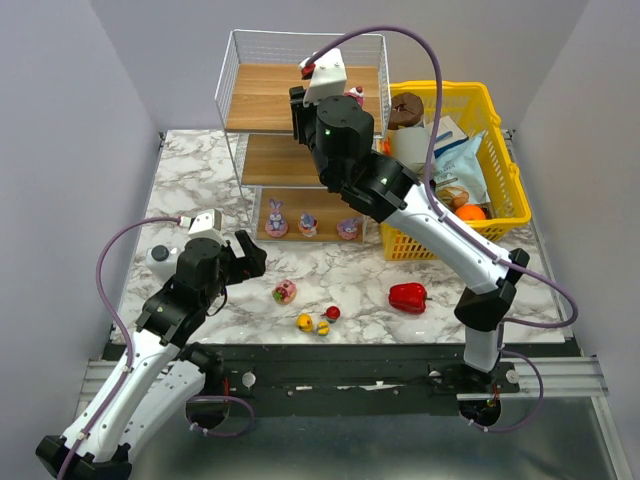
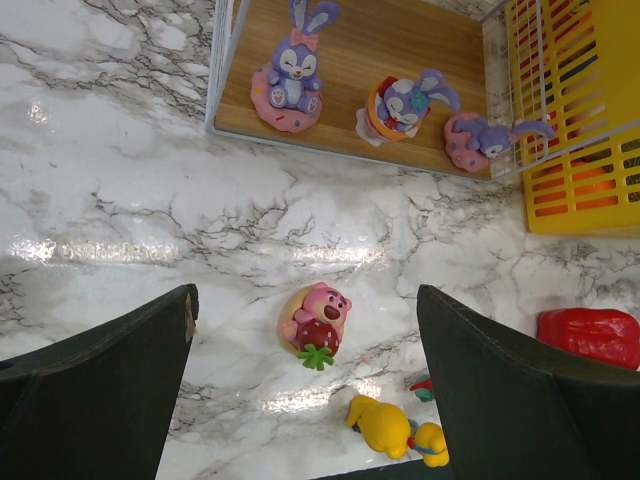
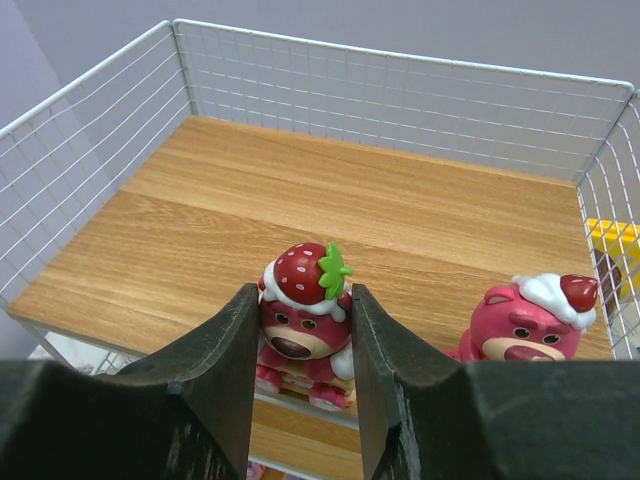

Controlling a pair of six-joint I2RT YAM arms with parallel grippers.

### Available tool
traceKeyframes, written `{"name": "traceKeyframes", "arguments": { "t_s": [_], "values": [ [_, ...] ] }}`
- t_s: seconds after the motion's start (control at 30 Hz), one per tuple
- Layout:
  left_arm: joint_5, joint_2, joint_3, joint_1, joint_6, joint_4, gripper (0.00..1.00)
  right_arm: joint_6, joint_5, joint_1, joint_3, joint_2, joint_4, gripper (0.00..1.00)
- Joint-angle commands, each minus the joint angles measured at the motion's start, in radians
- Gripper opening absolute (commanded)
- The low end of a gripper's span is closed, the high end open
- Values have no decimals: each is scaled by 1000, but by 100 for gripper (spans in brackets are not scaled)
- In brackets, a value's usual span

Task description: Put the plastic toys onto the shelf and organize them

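Note:
The shelf (image 1: 262,100) stands at the back of the table. My right gripper (image 3: 302,293) is shut on a pink bear with a strawberry hat (image 3: 300,330), at the front edge of the top board (image 3: 300,200). A second pink bear with a cream hat (image 3: 525,325) stands on that board to its right. Three purple bunnies (image 2: 290,75) (image 2: 405,105) (image 2: 480,140) are on the bottom board. My left gripper (image 2: 307,300) is open above a pink bear holding a strawberry (image 2: 316,320), which lies on the marble table. Two yellow ducks (image 2: 385,425) (image 2: 432,443) and a small red toy (image 1: 332,312) lie nearby.
A yellow basket (image 1: 505,160) full of groceries stands to the right of the shelf. A red bell pepper (image 1: 407,296) lies on the table in front of it. A small white and dark object (image 1: 160,255) sits left of my left arm.

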Motion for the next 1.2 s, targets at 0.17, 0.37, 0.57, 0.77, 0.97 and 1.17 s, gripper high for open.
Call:
{"name": "traceKeyframes", "arguments": {
  "t_s": [0.17, 0.37, 0.57, 0.77, 0.97, 1.17],
  "values": [
    [-15, -6, -4, 3, 11, 1, 99, -45, 23, -12, -6, 39, 2, 44],
    [-14, -3, -5, 3, 11, 1, 99, -44, 2, -12, -26, 19, 13, 51],
    [-14, -2, -4, 3, 11, 1, 99, -49, -2, -12, -23, 8, 19, 57],
    [-12, 1, -5, 3, 11, 1, 99, -61, 3, -12, -13, 0, 22, 69],
    [-12, 3, -5, 3, 10, 1, 99, -71, 15, -12, -12, -7, 25, 73],
    [-12, 3, -5, 3, 11, 3, 99, -62, 5, -12, -18, -26, 25, 75]
  ]
}}
